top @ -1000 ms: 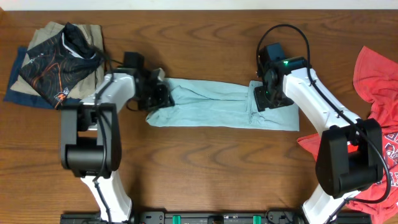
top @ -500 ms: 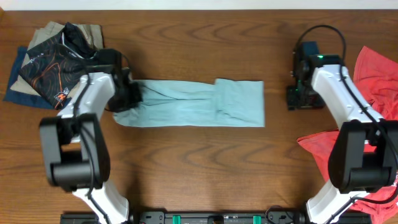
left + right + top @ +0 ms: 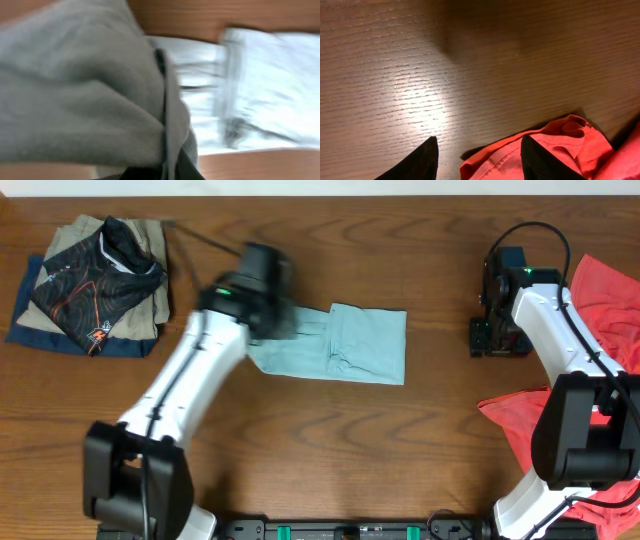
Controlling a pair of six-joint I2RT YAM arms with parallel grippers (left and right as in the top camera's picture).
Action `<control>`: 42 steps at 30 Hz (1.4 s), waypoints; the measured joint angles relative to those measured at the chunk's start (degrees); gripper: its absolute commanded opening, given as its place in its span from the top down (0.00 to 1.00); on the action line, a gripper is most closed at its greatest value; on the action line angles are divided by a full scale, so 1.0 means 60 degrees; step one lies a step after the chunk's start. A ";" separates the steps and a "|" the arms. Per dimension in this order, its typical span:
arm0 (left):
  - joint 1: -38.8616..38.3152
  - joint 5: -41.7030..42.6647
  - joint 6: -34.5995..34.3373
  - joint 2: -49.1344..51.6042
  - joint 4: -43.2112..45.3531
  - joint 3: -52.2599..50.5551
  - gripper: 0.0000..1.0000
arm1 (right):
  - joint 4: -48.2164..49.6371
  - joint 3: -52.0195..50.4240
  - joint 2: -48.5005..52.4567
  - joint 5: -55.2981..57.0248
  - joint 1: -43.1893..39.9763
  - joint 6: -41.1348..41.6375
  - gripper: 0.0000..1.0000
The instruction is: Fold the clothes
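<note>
Across the whole overhead view runs the brown wooden desk (image 3: 320, 440). Over it the white left arm (image 3: 185, 400) reaches diagonally from the near edge toward the middle, blurred at its far end, while the right arm (image 3: 565, 330) stands along the right side.

At the centre of the desk lies the pale blue T-shirt (image 3: 365, 348), folded into a short band with its left part gathered up under the left arm's end. Red T-shirts (image 3: 605, 300) lie crumpled at the right edge, partly under the right arm. A stack of folded garments (image 3: 60, 330), khaki and navy with a black garment (image 3: 95, 285) on top, sits in the far left corner, well apart from the pale shirt.

The left claw (image 3: 268, 320) is clenched on the pale shirt's left end; in its wrist view the cloth hangs bunched right against the camera. The right claw (image 3: 493, 338) is released, its dark fingers (image 3: 420, 162) spread over bare wood with nothing between them, beside an edge of red cloth.
</note>
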 measured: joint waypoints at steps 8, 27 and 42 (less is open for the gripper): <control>-0.2189 0.0007 0.0000 0.0455 0.1286 0.0000 0.94 | -0.0080 -0.0015 0.0000 -0.0066 0.0000 0.0000 0.49; -0.3053 0.0069 -0.0729 0.1202 0.2521 0.0000 0.71 | -0.0087 -0.0015 0.0000 -0.0605 0.0000 -0.0120 0.48; -0.2470 0.3228 -0.0266 0.1555 0.4167 0.0000 0.37 | 0.0080 -0.0029 0.0000 -0.1585 0.0117 -0.0637 0.46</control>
